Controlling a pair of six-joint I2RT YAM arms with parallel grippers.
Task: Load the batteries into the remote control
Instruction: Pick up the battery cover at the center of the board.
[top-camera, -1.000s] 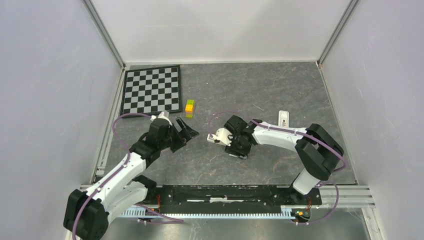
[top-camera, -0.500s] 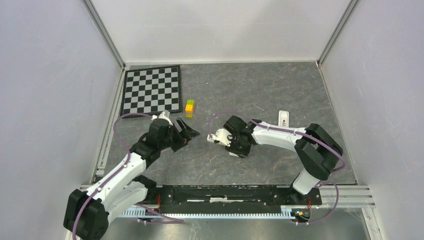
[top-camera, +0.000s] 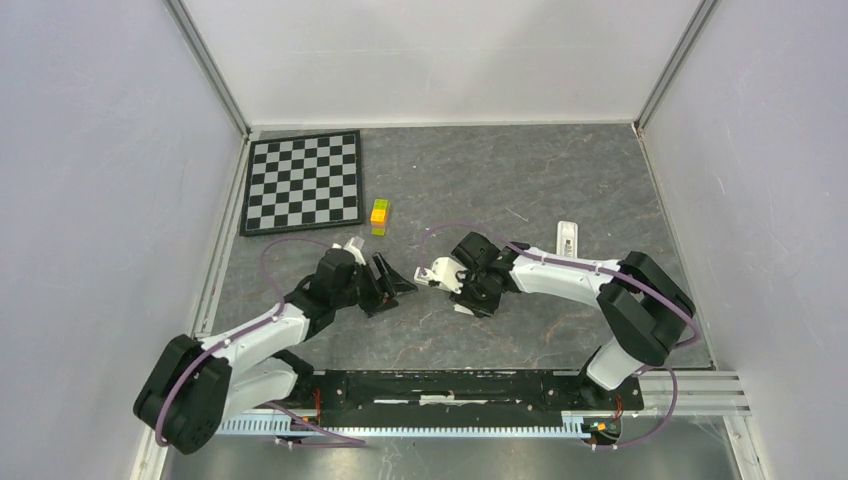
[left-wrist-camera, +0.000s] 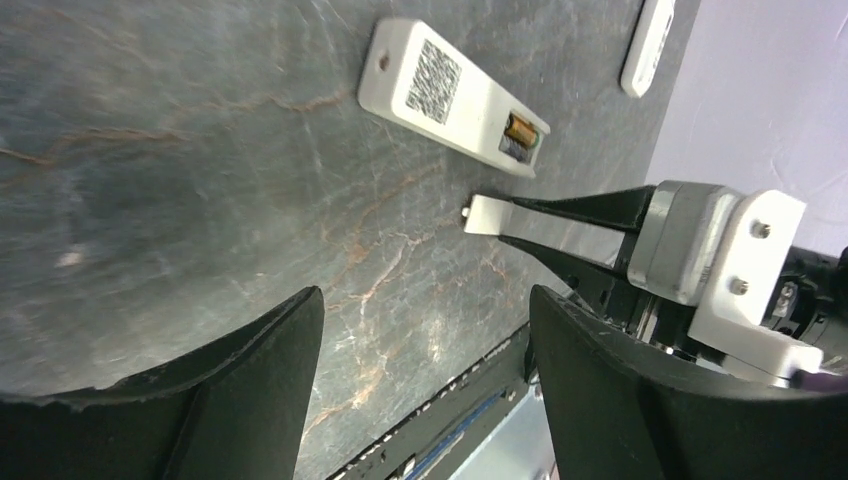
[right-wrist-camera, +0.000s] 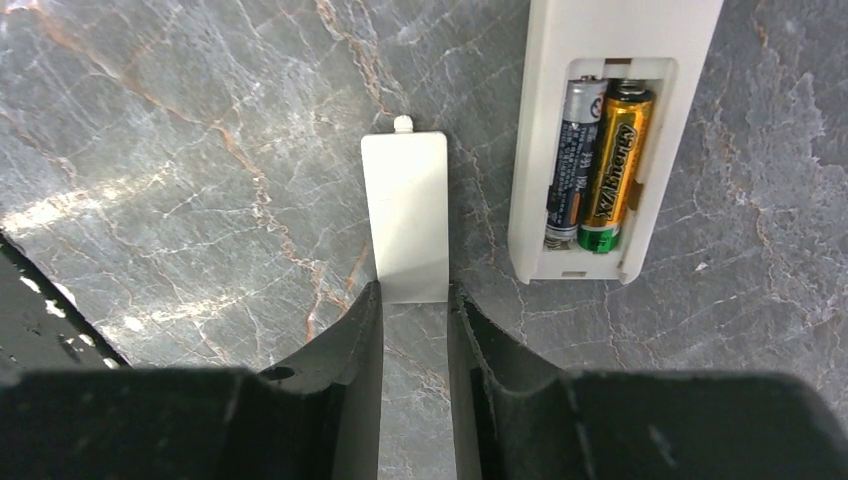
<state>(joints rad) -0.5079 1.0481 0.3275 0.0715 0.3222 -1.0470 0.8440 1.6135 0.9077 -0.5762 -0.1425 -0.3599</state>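
Batteries (right-wrist-camera: 610, 160) – two of them, one dark and silver, one gold with a green end – lie side by side in the open compartment at one end of the remote (right-wrist-camera: 620, 30). The remote rests flat on the desk (top-camera: 520, 180) near its middle, label side up. From overhead it is hard to tell apart from the white parts of the right hand.

The right arm rises from its base at the near right and bends at an elbow out to the right. Its forearm runs left toward the middle of the desk. The right hand (right-wrist-camera: 413, 300) points left and down, its fingers narrow and pinched on one end of the white battery cover (right-wrist-camera: 405, 215). The cover sits just beside the remote, and a thin strip of desk shows between them.

The left arm reaches low from the near left base toward the middle, forearm close to the desk. The left hand (left-wrist-camera: 425, 300) points right at the remote and the cover – jaws wide, nothing between them, apart from both.

A chessboard (top-camera: 303, 182) lies at the far left, with a yellow-green block (top-camera: 379, 215) just right of it. A small white piece (top-camera: 567, 238) lies further right.
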